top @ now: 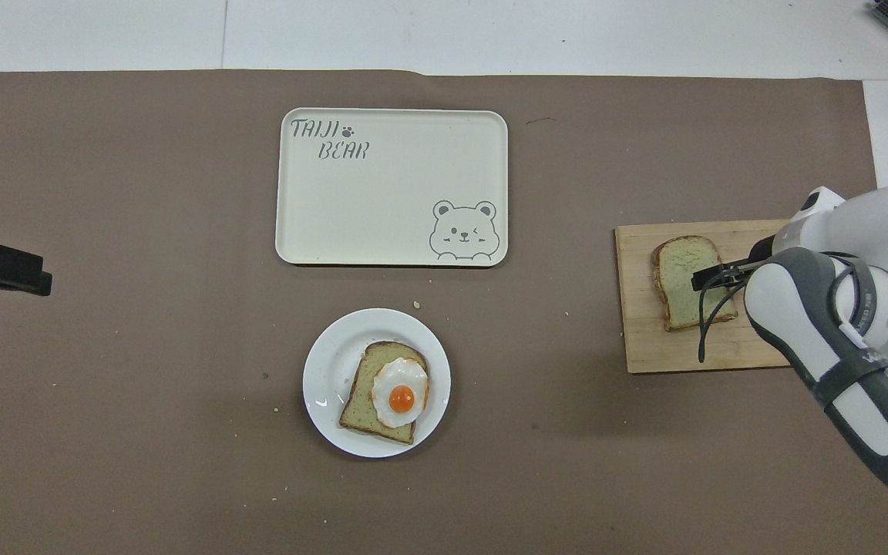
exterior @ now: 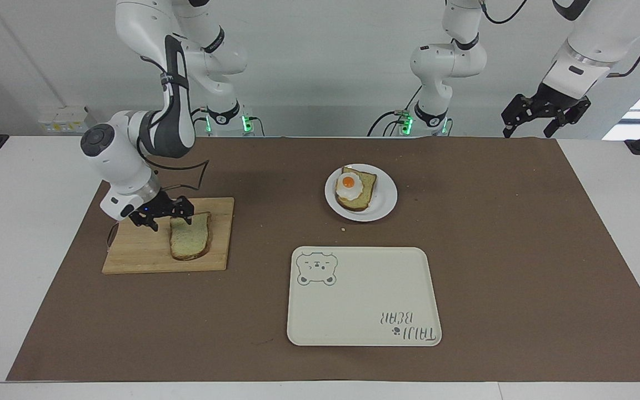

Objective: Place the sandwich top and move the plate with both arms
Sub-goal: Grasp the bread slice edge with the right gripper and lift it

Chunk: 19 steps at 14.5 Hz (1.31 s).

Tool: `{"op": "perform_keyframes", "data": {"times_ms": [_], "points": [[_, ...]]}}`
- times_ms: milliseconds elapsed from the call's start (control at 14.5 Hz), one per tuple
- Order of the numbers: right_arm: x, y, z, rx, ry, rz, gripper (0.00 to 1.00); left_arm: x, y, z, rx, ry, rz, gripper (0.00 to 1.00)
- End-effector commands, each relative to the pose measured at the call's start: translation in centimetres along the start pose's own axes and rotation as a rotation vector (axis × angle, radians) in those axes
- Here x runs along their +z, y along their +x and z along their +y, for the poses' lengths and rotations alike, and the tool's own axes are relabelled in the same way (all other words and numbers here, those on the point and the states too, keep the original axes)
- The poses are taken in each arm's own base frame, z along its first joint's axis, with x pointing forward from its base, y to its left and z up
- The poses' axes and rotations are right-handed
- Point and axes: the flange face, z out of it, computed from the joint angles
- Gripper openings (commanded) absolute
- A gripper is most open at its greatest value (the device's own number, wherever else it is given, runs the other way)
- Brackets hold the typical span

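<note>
The sandwich top [exterior: 191, 243], a plain pale slice with brown crust, lies flat on a wooden cutting board [exterior: 136, 253] toward the right arm's end of the table; it also shows in the overhead view [top: 679, 289]. My right gripper [exterior: 171, 222] is open and low over the slice's side away from the plate, one finger over the bread and one over the board; it also shows in the overhead view [top: 704, 278]. The white plate [exterior: 388, 195] holds a bread slice with a fried egg [exterior: 349, 186]. My left gripper [exterior: 542, 119] waits open, raised over the left arm's end of the table.
A cream tray with a bear drawing [exterior: 364, 300] lies farther from the robots than the plate. A brown mat [exterior: 520, 250] covers the table. Small crumbs lie beside the plate.
</note>
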Motion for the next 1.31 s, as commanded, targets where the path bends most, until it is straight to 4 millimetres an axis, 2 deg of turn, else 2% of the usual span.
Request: {"op": "perform_keyframes", "data": {"times_ms": [0, 207, 346, 553, 830, 899, 1245], "points": [[0.6, 0.0, 0.6, -0.027, 0.046, 0.033, 1.0, -0.2, 0.0, -0.3, -0.012, 0.015, -0.011, 1.0], [0.7, 0.0, 0.9, -0.034, 0.048, 0.036, 0.82, -0.2, 0.0, -0.3, -0.012, 0.015, -0.011, 1.0], [1.6, 0.0, 1.7, -0.049, 0.048, 0.04, 0.8, -0.2, 0.0, -0.3, -0.012, 0.015, -0.011, 1.0], [1.8, 0.1, 1.6, -0.037, 0.097, 0.061, 0.64, -0.2, 0.0, -0.3, -0.012, 0.015, -0.011, 1.0], [1.9, 0.1, 1.6, -0.038, 0.097, 0.061, 0.17, -0.2, 0.0, -0.3, -0.012, 0.015, -0.011, 1.0], [1.8, 0.1, 1.6, -0.032, 0.096, 0.06, 0.02, -0.2, -0.1, -0.3, -0.012, 0.015, -0.009, 1.0], [1.9, 0.3, 1.1, 0.004, 0.098, 0.057, 0.0, -0.2, -0.1, -0.3, -0.012, 0.015, -0.009, 1.0]]}}
